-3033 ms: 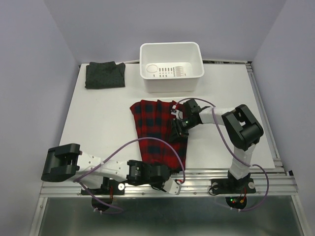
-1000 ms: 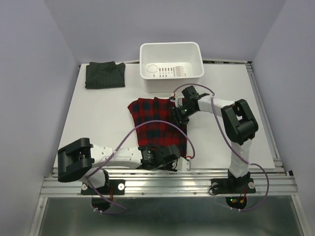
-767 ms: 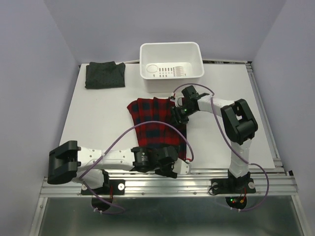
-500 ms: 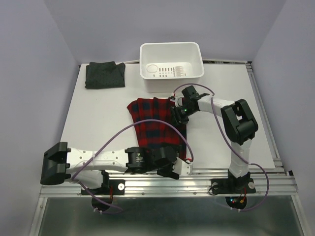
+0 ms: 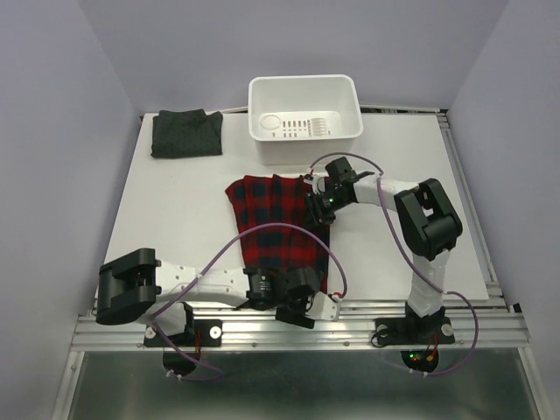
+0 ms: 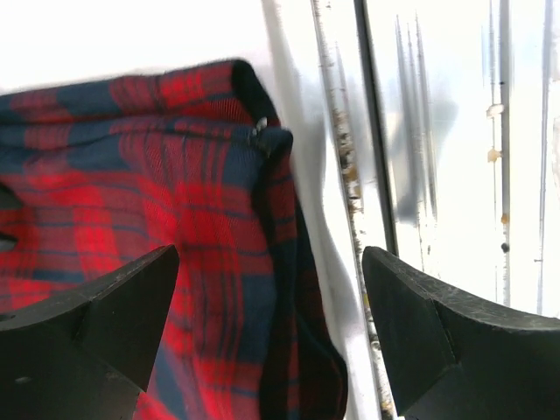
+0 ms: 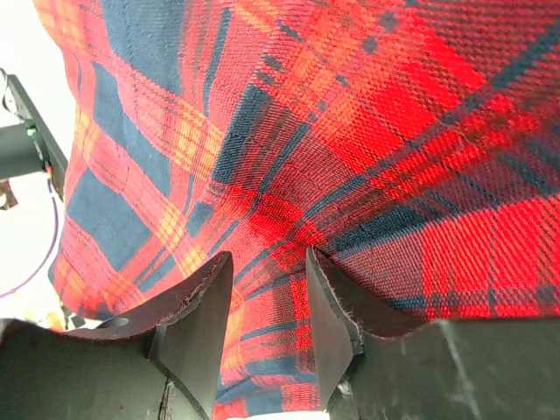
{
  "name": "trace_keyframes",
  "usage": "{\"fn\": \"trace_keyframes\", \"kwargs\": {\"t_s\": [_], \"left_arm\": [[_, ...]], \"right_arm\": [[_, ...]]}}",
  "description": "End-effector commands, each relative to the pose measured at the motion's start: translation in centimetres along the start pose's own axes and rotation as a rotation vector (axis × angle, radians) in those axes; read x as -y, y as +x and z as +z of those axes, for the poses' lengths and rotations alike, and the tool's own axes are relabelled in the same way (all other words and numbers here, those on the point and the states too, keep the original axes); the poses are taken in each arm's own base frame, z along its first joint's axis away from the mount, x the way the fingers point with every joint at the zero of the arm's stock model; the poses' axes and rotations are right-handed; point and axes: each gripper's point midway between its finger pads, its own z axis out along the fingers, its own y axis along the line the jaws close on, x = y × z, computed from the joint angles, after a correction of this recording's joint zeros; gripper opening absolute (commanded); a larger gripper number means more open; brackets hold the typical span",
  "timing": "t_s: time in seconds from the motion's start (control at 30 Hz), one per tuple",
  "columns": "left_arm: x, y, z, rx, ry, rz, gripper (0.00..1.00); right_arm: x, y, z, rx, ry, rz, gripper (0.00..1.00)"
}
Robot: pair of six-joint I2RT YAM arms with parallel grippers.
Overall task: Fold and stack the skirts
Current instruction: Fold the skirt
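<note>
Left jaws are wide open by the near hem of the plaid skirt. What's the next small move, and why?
Probably lower the left gripper onto the near right corner of the plaid skirt and close. Its open jaws straddle the cloth's edge there without gripping it, while the right gripper is part open over the cloth at the far right edge. The grey skirt lies folded at the far left.

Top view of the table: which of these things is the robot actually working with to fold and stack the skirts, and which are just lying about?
Part of the job: plaid skirt, under the part-open right hand, with the open left hand at its near edge; folded grey skirt at the far left corner.
Just lying about: white tub, behind the plaid skirt.
</note>
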Motion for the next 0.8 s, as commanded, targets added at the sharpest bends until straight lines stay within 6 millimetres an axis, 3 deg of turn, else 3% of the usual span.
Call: {"fn": "trace_keyframes", "kwargs": {"t_s": [0.0, 0.07, 0.17, 0.3, 0.53, 0.63, 0.73, 0.77], "left_arm": [[1.7, 1.2, 1.5, -0.029, 0.064, -0.007, 0.94], [2.2, 1.9, 1.9, -0.045, 0.071, -0.026, 0.84], [2.1, 1.8, 2.0, -0.045, 0.031, -0.038, 0.82], [3.3, 2.0, 2.5, -0.110, -0.028, -0.013, 0.81], [2.5, 2.6, 3.3, -0.182, -0.127, -0.051, 0.60], [2.5, 1.8, 2.5, -0.177, -0.146, -0.016, 0.52], [2.3, -0.9, 0.9, -0.135, -0.115, -0.032, 0.37], [2.5, -0.6, 0.6, -0.143, -0.103, -0.032, 0.34]], "right_arm": [[0.7, 4.1, 1.5, -0.091, 0.045, 0.020, 0.45], [0.5, 5.1, 1.7, -0.107, 0.042, 0.020, 0.45], [0.4, 5.8, 1.9, -0.122, 0.040, 0.020, 0.45], [0.0, 6.8, 2.2, -0.143, 0.037, 0.016, 0.45], [-0.2, 6.6, 1.9, -0.131, 0.043, 0.007, 0.45], [-0.2, 6.1, 1.7, -0.123, 0.052, -0.006, 0.45], [-0.6, 5.0, 1.4, -0.101, 0.057, -0.025, 0.46], [-0.6, 5.0, 1.4, -0.102, 0.058, -0.021, 0.46]]}}
